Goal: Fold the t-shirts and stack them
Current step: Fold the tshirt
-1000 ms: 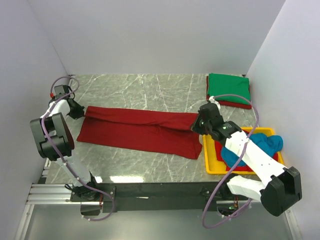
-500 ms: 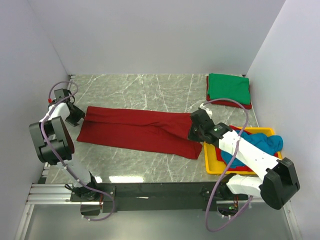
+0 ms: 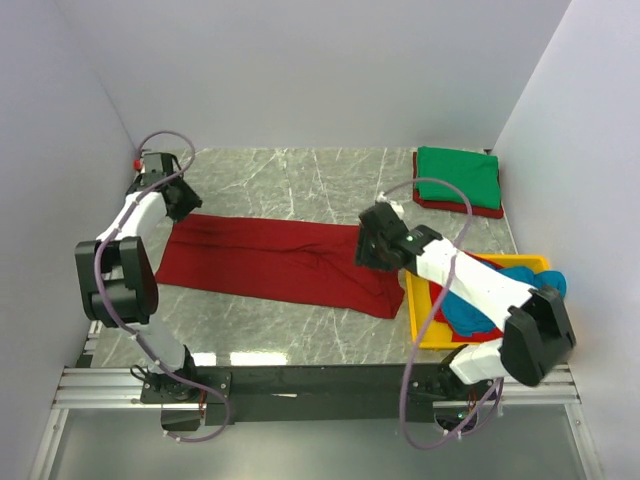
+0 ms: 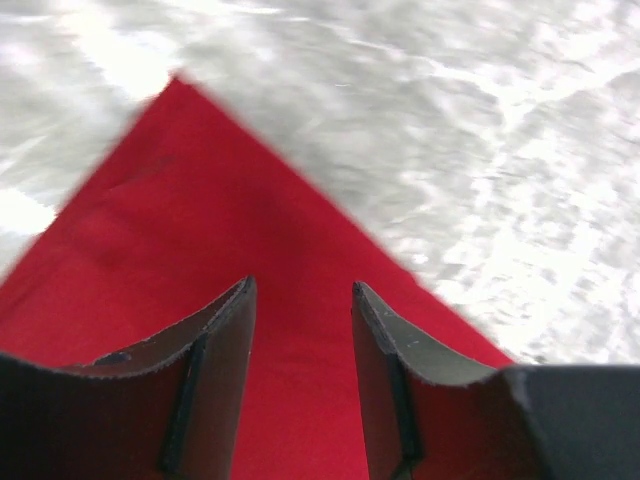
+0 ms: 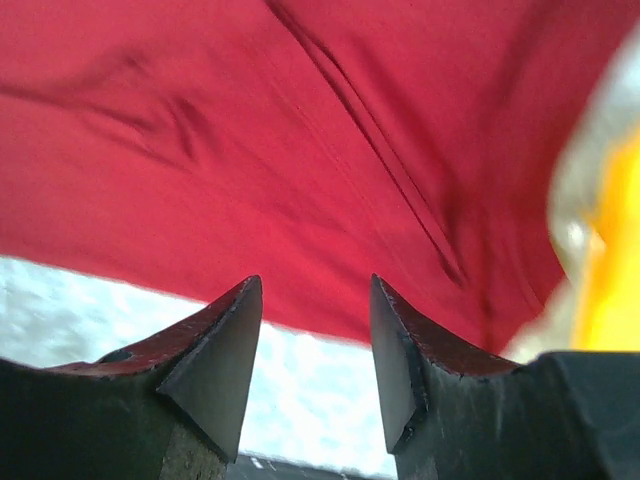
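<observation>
That dark red t-shirt (image 3: 275, 262), folded into a long strip across the middle of the desk (image 3: 300, 180), looks light and floppy, so I'd pinch its end corners, where the left hand (image 4: 300, 292) and right hand (image 5: 314, 285) hover spread and empty.

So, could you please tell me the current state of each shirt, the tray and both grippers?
Dark red t-shirt: laid flat, folded into a long strip.
Green t-shirt: folded, stacked on a folded red one.
Yellow tray: holding crumpled cloth.
Teal t-shirt: crumpled in that tray.
Left gripper: open over the strip's corner.
Right gripper: open over its other end.
</observation>
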